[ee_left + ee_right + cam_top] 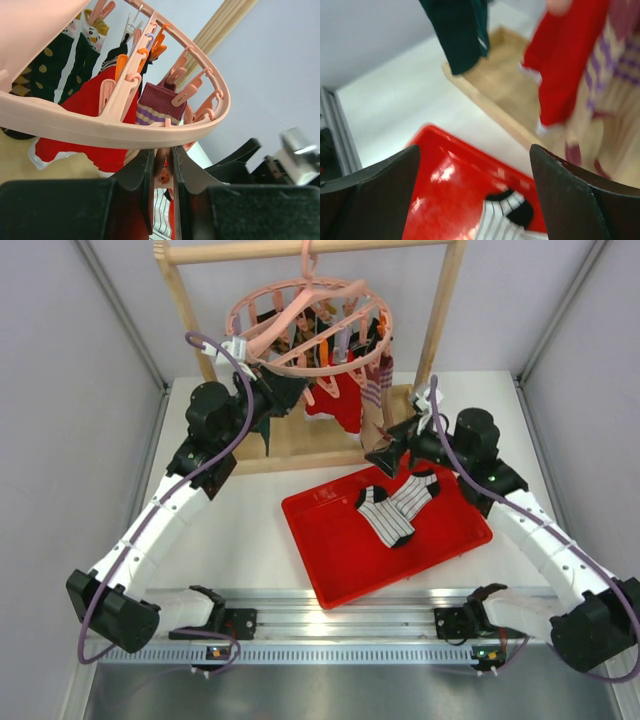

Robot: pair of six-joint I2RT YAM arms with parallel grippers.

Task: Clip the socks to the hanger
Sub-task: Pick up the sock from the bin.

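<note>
Socks [398, 505] lie touching on the red tray [335, 560], both unclipped. Just above them the right gripper [475, 150] hangs with its jaws spread wide, holding nothing. Farther back, the left gripper [161, 152] is pinched on a pink peg [163, 170] under the hanger [100, 127] rim. Pickup looks like the step in hand. The right arm must next descend, grasp one sock's cuff and carry it to that peg.

There are two striped socks [398, 508] on the tray, one red tray [350, 562], one pink clip hanger [262, 302] and one wooden rack [441, 315].
</note>
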